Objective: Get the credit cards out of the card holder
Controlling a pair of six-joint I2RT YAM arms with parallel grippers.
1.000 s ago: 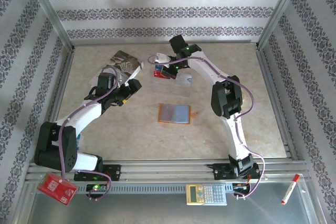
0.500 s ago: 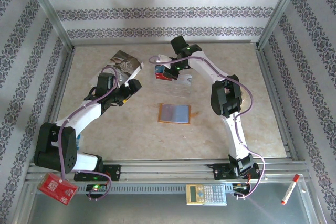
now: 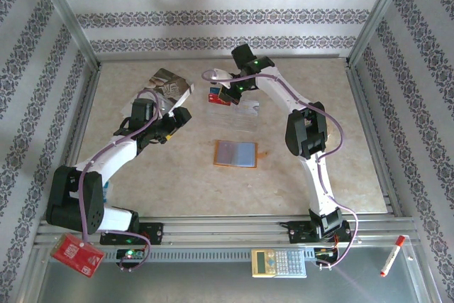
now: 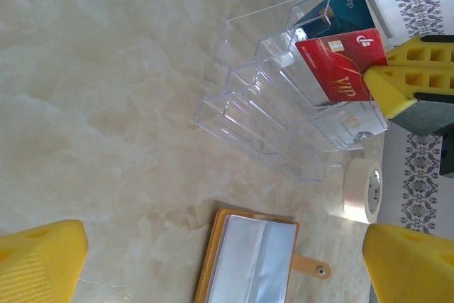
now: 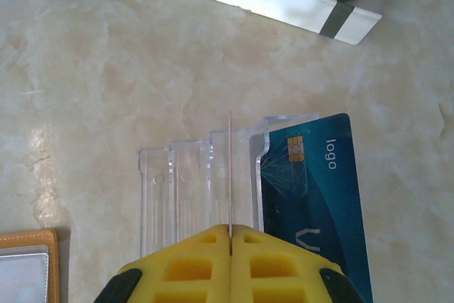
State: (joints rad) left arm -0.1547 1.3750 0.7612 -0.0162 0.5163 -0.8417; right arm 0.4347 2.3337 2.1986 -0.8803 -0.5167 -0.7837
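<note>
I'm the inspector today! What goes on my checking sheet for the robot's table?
Surface: beige marbled table, nothing spilled.
Job's things: orange card holder lies open and flat; red card pinched at the clear stand; blue card stands in its end slot.
Clutter: white booklet and tape roll on the table; calculator, red packet and marker on the front ledge.
Grippers: left gripper open, holding nothing; right gripper shut on the red card.
Cables: purple cables run along both arms.
Surroundings: patterned walls, metal frame.
</note>
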